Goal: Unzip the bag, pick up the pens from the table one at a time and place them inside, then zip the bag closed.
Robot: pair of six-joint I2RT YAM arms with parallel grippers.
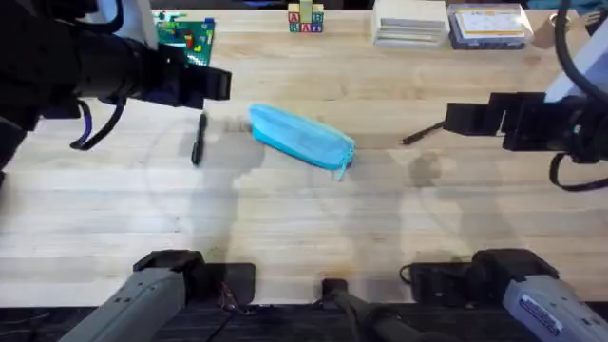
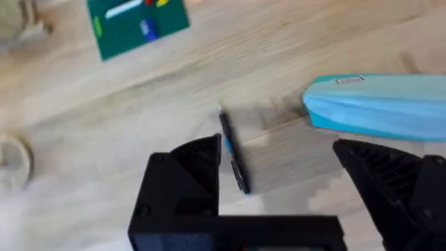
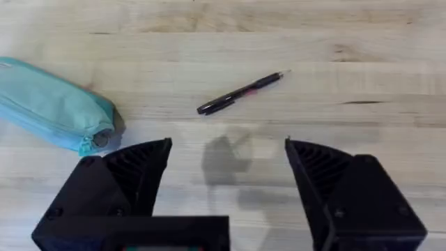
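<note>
The turquoise bag (image 1: 301, 137) lies slanted in the middle of the table (image 1: 304, 218), zipped shut, its pull tab at the right end. One black pen (image 1: 199, 139) rests just left of it, and the left wrist view has this pen (image 2: 233, 153) beside the bag (image 2: 380, 106). A second black pen (image 1: 423, 133) lies to the right, appearing in the right wrist view as a pen (image 3: 240, 92) past the bag's end (image 3: 52, 104). My left gripper (image 1: 218, 84) hovers open up and left of the bag. My right gripper (image 1: 456, 118) hangs open by the right pen.
A green brick baseplate (image 1: 186, 36) with small bricks sits at the back left. Letter blocks (image 1: 306, 19) stand at the back centre, and stacked boxes (image 1: 451, 24) at the back right. Both arm bases occupy the near edge.
</note>
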